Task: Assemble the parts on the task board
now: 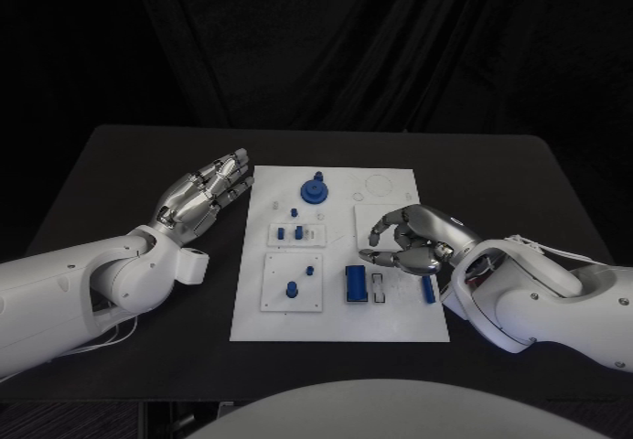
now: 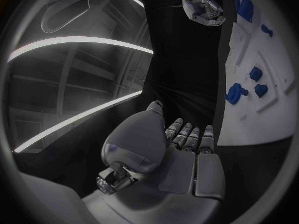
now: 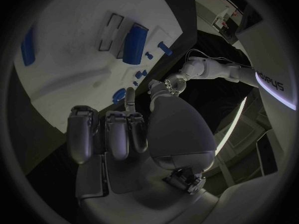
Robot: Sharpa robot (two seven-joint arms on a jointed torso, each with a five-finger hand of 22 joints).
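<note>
The white task board [image 1: 337, 320] lies in the middle of the black table. A round blue part with a knob [image 1: 314, 189] stands at its far end, with small blue pegs [image 1: 301, 231] behind two more pegs [image 1: 292, 290] on raised plates. A blue block [image 1: 355, 283] lies beside an empty slot [image 1: 381, 286], and a blue bar [image 1: 427, 289] lies at the right edge. My right hand [image 1: 412, 240] hovers over the board's right half, fingers curled in, nothing seen in them. My left hand [image 1: 200, 197] hovers left of the board, fingers stretched.
A faint ring outline [image 1: 379, 186] marks the board's far right corner. The left wrist view shows the board's edge [image 2: 249, 119] beyond my fingers [image 2: 190, 137]. The right wrist view shows the block [image 3: 135, 37] and the bar [image 3: 28, 46] ahead of that hand.
</note>
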